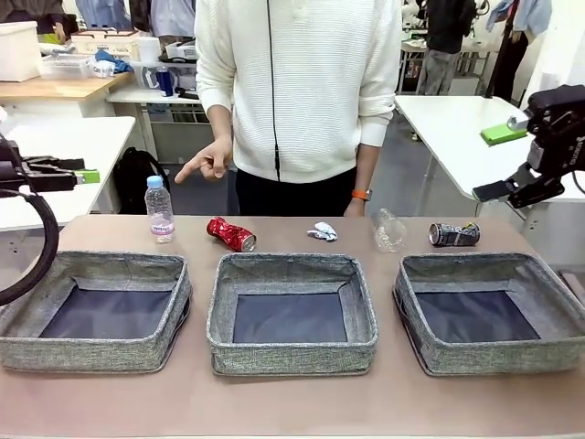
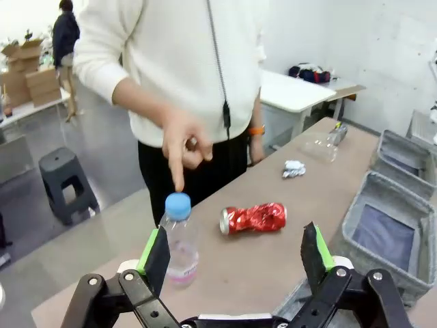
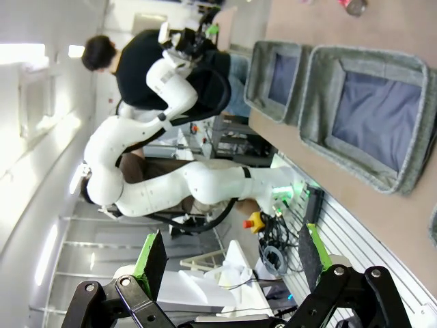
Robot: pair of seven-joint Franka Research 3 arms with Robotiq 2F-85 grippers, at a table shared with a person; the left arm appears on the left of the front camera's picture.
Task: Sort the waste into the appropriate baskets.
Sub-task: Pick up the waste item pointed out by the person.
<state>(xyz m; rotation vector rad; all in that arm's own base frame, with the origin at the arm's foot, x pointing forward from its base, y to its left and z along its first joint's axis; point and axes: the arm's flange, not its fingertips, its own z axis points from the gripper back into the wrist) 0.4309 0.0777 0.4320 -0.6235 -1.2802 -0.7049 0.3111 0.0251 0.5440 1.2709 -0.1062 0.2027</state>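
**Table** (image 1: 292,412): brown top. A bare strip runs along the near edge and a narrower strip along the far edge behind the baskets.

**Baskets:** left basket (image 1: 91,352), middle basket (image 1: 292,352) and right basket (image 1: 494,357) stand in a row with narrow gaps between them. The walls are grey woven fabric, and the dark grey bottoms are in full sight.

**Waste, far strip, left to right, all apart:**
- clear bottle with pink label and blue cap (image 1: 160,210), upright
- red can (image 1: 230,234), crushed, on its side
- white paper wad (image 1: 322,231)
- clear label-less bottle (image 1: 389,230), lying down
- dark blue can (image 1: 454,235), dented, on its side

**Left hand** (image 2: 234,236): fingers spread wide, gripping nothing. It is raised beyond the table's left end.

**Right hand** (image 3: 231,240): fingers spread wide, gripping nothing. It is raised beyond the table's right end.

**Person's hand** (image 1: 208,163): at the far edge, forefinger pointing down above the capped bottle.

**Room:** white tables stand behind on both sides.
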